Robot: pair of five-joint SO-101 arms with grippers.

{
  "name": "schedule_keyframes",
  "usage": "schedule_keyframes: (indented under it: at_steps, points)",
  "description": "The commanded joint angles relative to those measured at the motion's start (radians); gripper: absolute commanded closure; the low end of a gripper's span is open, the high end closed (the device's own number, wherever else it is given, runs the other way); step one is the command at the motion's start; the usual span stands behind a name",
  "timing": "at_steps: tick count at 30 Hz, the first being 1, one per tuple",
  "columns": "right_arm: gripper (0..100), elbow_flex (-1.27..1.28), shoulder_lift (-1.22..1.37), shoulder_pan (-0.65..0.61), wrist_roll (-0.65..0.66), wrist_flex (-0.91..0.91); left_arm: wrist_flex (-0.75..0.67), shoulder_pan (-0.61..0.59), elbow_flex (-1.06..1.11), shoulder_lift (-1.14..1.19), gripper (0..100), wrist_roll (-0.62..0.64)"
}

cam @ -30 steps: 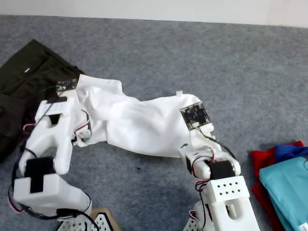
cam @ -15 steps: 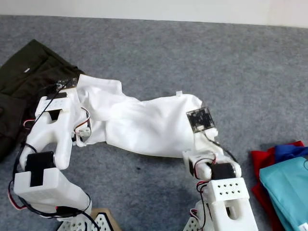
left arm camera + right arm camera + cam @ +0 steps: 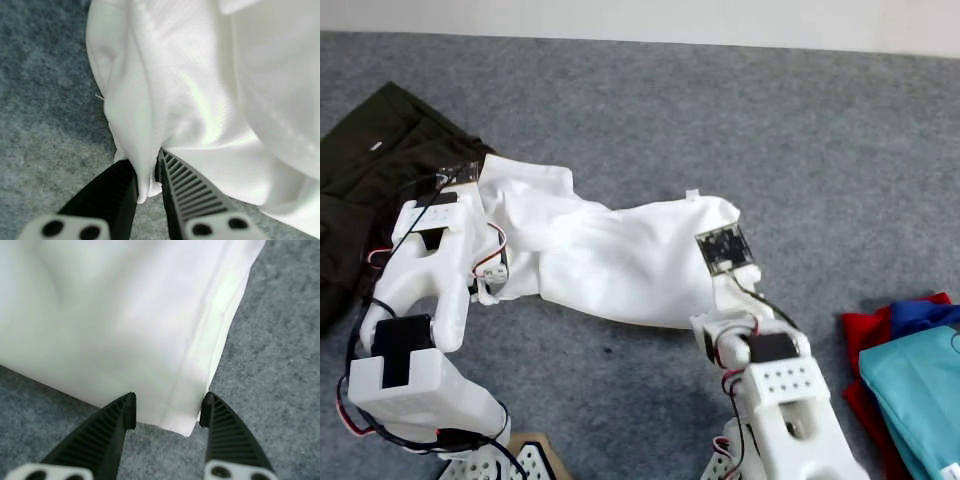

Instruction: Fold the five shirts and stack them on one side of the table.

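Item: white shirt [image 3: 620, 255], lying rumpled and unfolded across the middle of the grey tabletop [image 3: 770, 120], between the two arms. Left tool [image 3: 147, 162]: pressed together on a fold of the shirt's edge at its left end. Right tool [image 3: 170, 397]: spread, straddling the hem corner at the right end, not yet gripping. Done, by appearance: teal shirt [image 3: 920, 380], blue shirt [image 3: 920, 315] and red shirt [image 3: 865, 330] piled at the right edge. Left to do: this white shirt, then the dark shirt [image 3: 370, 170] lying loose at the far left. Change from half a second ago: right wrist shifted slightly leftward over the hem; left arm and cloth unmoved
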Motion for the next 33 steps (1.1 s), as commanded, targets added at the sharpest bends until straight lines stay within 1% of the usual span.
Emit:
schedule_keyframes:
  at_steps: [1,8,10,14,19,24,29,33]
  points:
    - [78.2,-0.111,0.151,0.012,-0.011,-0.013,0.005,-0.045,-0.018,0.007,99,0.003]
    - [79.5,-0.163,0.278,0.048,-0.011,-0.016,0.005,-0.045,-0.019,0.008,99,0.003]
    - [84.8,-0.163,0.292,0.048,-0.006,-0.016,0.005,-0.045,-0.019,0.010,99,0.003]
    - [99.4,-0.163,0.292,0.061,-0.005,-0.016,0.005,-0.047,-0.021,0.013,99,0.002]
    - [99.1,-0.174,0.289,0.130,-0.005,-0.016,0.005,-0.117,-0.044,0.015,99,-0.080]
    - [99.1,-0.199,0.289,0.186,-0.005,-0.015,0.003,-0.206,-0.070,0.016,99,-0.120]
    - [99.1,-0.236,0.298,0.254,0.003,-0.013,0.006,-0.245,-0.085,0.013,99,-0.169]
    - [99.0,-0.229,0.300,0.260,0.038,-0.013,0.052,-0.272,-0.145,0.016,99,-0.175]
